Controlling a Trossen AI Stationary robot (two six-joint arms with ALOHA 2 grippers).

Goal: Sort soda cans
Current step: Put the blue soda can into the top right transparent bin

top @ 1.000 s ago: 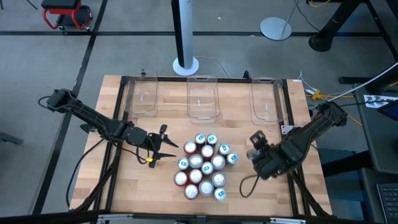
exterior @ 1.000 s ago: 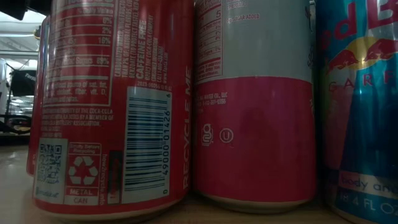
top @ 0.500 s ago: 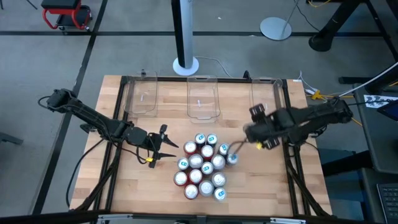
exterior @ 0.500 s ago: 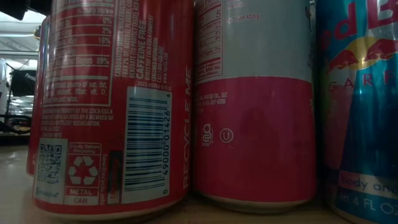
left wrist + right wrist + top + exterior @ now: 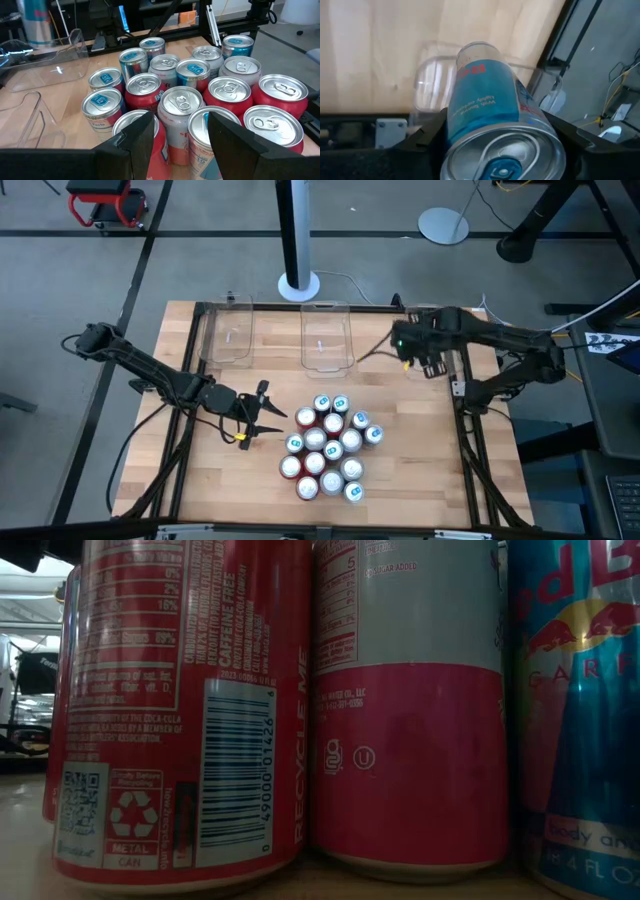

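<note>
Above the clear bin (image 5: 428, 340) at the table's far right, the right gripper (image 5: 495, 145) is clamped on a teal can (image 5: 492, 105). The left gripper (image 5: 177, 135), fingers apart, faces the clustered cans (image 5: 328, 445).

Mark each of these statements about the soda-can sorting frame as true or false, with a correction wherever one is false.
1. The right gripper is shut on a teal-blue metal soda can. True.
2. That gripper is over the leftmost clear rectangular plastic bin. False: it is at the rightmost clear bin.
3. The left gripper holds a red can. False: its fingers stand open and empty, just beside the cluster of silver-topped cans.
4. The clustered cans stand upright on the wooden table. True.
5. The middle clear bin already holds several cans. False: no can shows in it.
</note>
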